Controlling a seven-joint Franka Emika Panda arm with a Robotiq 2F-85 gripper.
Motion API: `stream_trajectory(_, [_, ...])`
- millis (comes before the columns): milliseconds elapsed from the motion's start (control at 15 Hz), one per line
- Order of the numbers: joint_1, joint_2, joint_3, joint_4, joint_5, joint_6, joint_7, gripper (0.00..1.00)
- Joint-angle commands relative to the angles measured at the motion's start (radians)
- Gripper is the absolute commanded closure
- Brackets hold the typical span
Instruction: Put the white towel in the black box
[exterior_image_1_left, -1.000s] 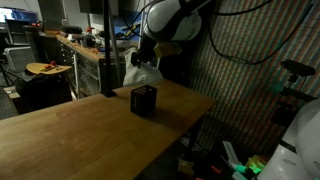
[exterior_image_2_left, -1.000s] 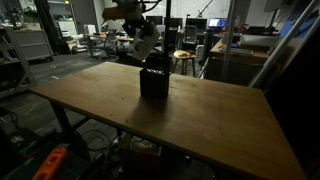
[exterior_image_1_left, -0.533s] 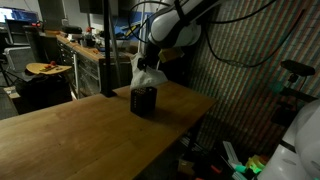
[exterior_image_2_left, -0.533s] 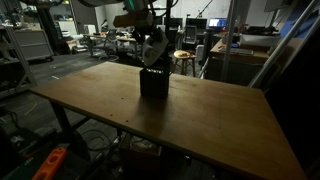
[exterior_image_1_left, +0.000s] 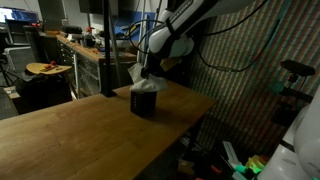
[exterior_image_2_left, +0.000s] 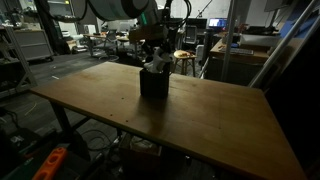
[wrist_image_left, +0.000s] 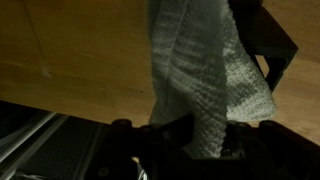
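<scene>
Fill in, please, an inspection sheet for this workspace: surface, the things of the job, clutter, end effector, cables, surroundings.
Surface: wooden table, holding only the box.
Job's things: black box stands upright on the table; white towel hangs from the end effector, its lower end at the box's opening.
Clutter: nothing seen on the table.
Grippers: end effector directly above the box, shut on the towel's upper part, as the wrist view shows.
Cables: cables hang along the wall behind the arm.
Surroundings: dim lab; workbenches and a stool beyond the table.
</scene>
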Motion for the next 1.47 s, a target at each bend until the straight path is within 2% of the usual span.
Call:
stream_trajectory(0, [-0.017, 0.060, 0.009, 0.057, 0.023, -0.002, -0.067, 0.98])
stream_trajectory(533, [0.024, 0.047, 0.019, 0.043, -0.075, -0.093, -0.011, 0.98])
stream_trajectory(867, [0.037, 0.063, 0.031, 0.057, -0.086, -0.142, -0.029, 0.98])
stream_trajectory(1400, [-0.013, 0.107, 0.034, 0.099, 0.000, -0.203, -0.099, 0.98])
